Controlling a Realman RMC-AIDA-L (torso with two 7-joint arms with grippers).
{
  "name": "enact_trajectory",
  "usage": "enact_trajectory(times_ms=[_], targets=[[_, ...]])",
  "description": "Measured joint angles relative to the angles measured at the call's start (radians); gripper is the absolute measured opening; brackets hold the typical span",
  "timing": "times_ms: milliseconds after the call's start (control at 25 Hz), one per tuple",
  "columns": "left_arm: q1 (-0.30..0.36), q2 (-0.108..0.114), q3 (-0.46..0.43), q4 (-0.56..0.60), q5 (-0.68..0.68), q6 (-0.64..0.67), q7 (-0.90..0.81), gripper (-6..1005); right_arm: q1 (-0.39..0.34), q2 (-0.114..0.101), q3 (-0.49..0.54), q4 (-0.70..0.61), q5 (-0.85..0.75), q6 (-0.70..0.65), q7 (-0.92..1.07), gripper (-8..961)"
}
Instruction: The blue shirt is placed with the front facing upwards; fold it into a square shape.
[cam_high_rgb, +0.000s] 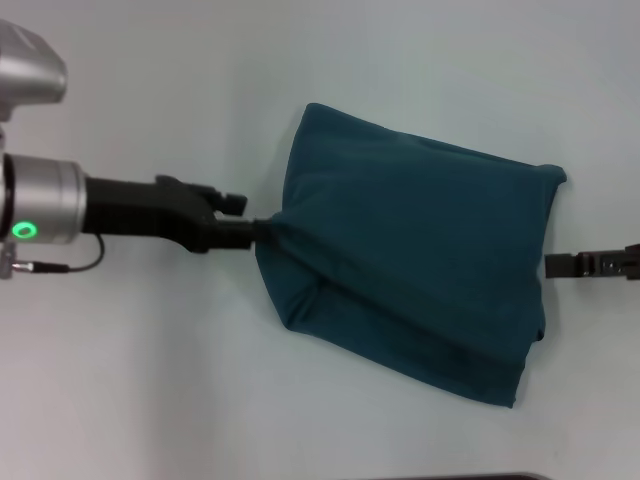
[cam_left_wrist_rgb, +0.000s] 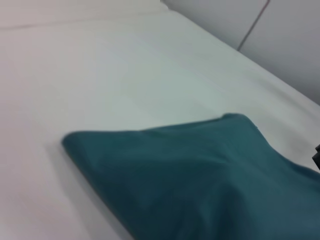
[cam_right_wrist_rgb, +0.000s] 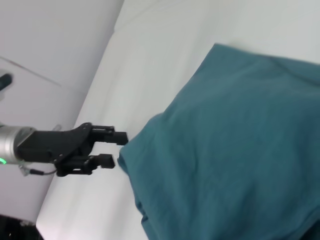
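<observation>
The blue shirt lies folded into a rough, tilted rectangle on the white table; only plain teal cloth shows, with no letters or collar in sight. It fills the lower part of the left wrist view and most of the right wrist view. My left gripper is at the shirt's left edge with its fingers apart, one finger touching the cloth where it comes to a point. It also shows in the right wrist view, open beside the edge. My right gripper is just off the shirt's right edge.
The white table stretches around the shirt on all sides. A grey wall rises behind the table's far edge. A dark strip shows at the table's near edge.
</observation>
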Motion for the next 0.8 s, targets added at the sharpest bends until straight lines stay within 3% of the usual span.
enact_trajectory(times_ms=[40,160,280,440,600,800], targets=[[0.002,0.001,-0.014,-0.008,0.000,0.004,0.000,372,0.000,-0.001,0.009,0.004,0.000,0.000,0.004,541],[0.005,0.002,-0.060,-0.032,0.000,0.019,-0.001,619,-0.004,-0.004,0.036,0.016,0.000,-0.004,0.020,632],[0.008,-0.007,-0.103,-0.061,-0.001,0.022,0.001,659,-0.008,-0.007,0.063,0.029,-0.001,-0.019,0.044,691],[0.002,-0.028,-0.125,-0.080,-0.003,0.012,0.009,713,-0.009,-0.008,0.086,0.044,-0.005,-0.065,0.093,691],[-0.016,-0.034,-0.118,-0.077,-0.002,-0.001,0.012,766,-0.007,-0.008,0.090,0.053,-0.006,-0.118,0.130,690],[-0.026,-0.036,-0.118,-0.073,-0.004,-0.008,0.012,754,0.001,-0.007,0.089,0.054,-0.005,-0.145,0.135,690]])
